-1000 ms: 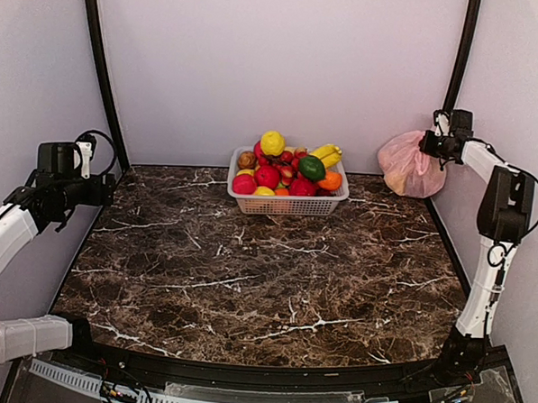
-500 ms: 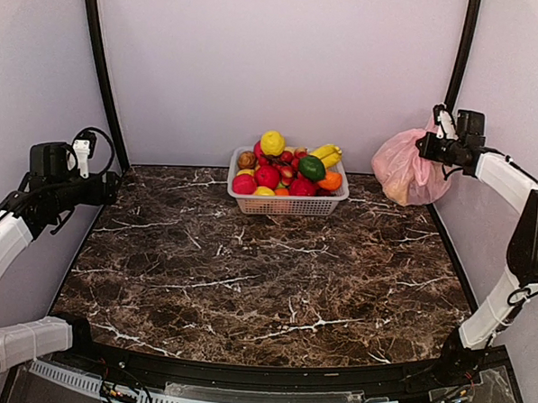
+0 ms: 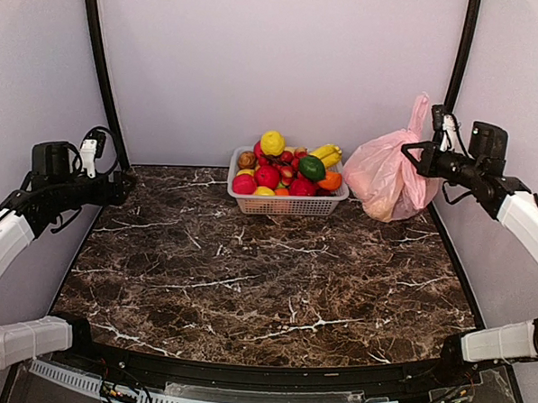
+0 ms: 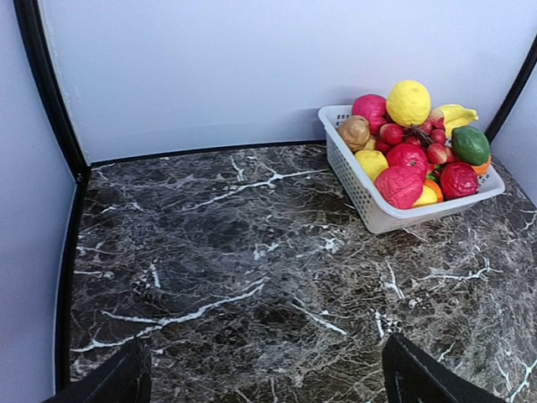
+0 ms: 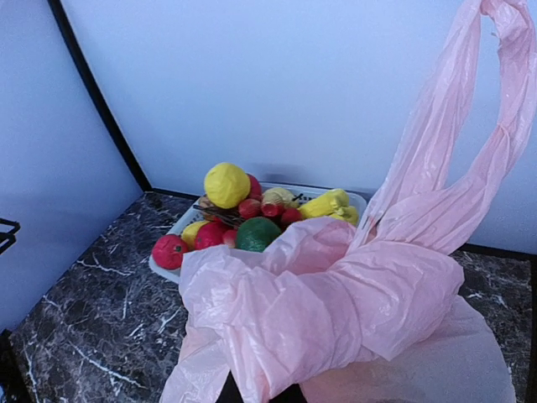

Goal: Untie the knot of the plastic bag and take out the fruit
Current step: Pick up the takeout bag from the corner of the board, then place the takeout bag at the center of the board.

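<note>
Pinches the plastic bag (image 3: 388, 176) by its gathered top in the right gripper (image 3: 414, 156), clamped tight on the pink film at the far right of the marble table (image 3: 246, 291). Cannot tell from the right wrist view exactly where on the film, with the fingertips hidden behind the crinkled bunch. Shows the knot (image 5: 336, 315) as a thick twisted roll right in front of that camera, with one handle ear (image 5: 470, 143) rising as a long loop toward the upper right. Appears to hold the bag's bottom above the table, just to the right of the white basket (image 3: 287, 205) and close against its corner. Reveals a yellowish fruit (image 3: 377, 205) only dimly through the film low down. Heaps the basket with other fruit (image 3: 270, 174): a yellow round one on top, bananas, a dark green one and several red ones. Holds the left gripper (image 3: 125, 189) above the far left edge of the table, well apart from bag and basket, pointed toward the basket, with its fingers (image 4: 419, 378) spread wide over bare marble.
</note>
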Robot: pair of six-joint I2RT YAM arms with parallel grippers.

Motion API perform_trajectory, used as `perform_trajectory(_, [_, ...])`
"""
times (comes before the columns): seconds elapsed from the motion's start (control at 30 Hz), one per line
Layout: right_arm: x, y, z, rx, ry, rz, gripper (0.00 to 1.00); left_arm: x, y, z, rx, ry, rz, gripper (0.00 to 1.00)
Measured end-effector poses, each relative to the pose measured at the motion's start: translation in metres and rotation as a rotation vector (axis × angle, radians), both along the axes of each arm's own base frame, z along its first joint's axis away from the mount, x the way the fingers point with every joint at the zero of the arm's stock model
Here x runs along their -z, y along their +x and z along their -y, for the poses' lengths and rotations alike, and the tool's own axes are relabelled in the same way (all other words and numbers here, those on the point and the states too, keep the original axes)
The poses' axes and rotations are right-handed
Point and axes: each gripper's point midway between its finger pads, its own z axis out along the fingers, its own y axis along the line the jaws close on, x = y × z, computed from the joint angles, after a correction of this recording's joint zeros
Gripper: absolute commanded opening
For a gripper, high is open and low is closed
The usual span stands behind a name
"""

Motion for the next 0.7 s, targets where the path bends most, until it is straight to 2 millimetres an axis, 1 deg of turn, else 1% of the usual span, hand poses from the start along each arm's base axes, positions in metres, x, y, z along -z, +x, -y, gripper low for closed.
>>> perform_trajectory(0.07, [-0.007,-0.021,-0.014,-0.068,0.012,0.021,0.00,0.002,0.000,0.015,0.058,-0.013,-0.008,0.95])
perform_trajectory(0.13, [-0.012,-0.042,-0.028,-0.141,0.025,0.042,0.00,0.008,-0.002,0.037,0.139,-0.017,-0.026,0.96])
perform_trajectory(0.2, [-0.014,-0.058,-0.043,-0.206,0.033,0.047,0.00,0.016,-0.004,0.058,0.209,-0.012,-0.053,0.96])
perform_trajectory(0.3, [-0.007,-0.079,-0.072,-0.320,0.036,0.013,0.00,0.030,-0.008,0.083,0.292,-0.010,-0.101,0.97])
perform_trajectory(0.33, [-0.004,-0.086,-0.081,-0.353,0.036,-0.001,0.00,0.033,-0.009,0.087,0.307,-0.011,-0.112,0.97])
perform_trajectory(0.4, [0.002,-0.099,-0.098,-0.421,0.039,-0.025,0.00,0.036,-0.009,0.092,0.322,-0.014,-0.123,0.99])
perform_trajectory(0.47, [0.005,-0.111,-0.113,-0.484,0.047,-0.045,0.00,0.035,-0.010,0.093,0.323,-0.022,-0.123,0.99])
perform_trajectory(0.6, [0.017,-0.133,-0.147,-0.604,0.047,-0.097,0.00,0.022,-0.006,0.092,0.309,-0.035,-0.098,0.99])
perform_trajectory(0.7, [0.036,-0.152,-0.177,-0.699,0.025,-0.156,0.00,0.014,-0.002,0.089,0.287,-0.032,-0.074,0.99])
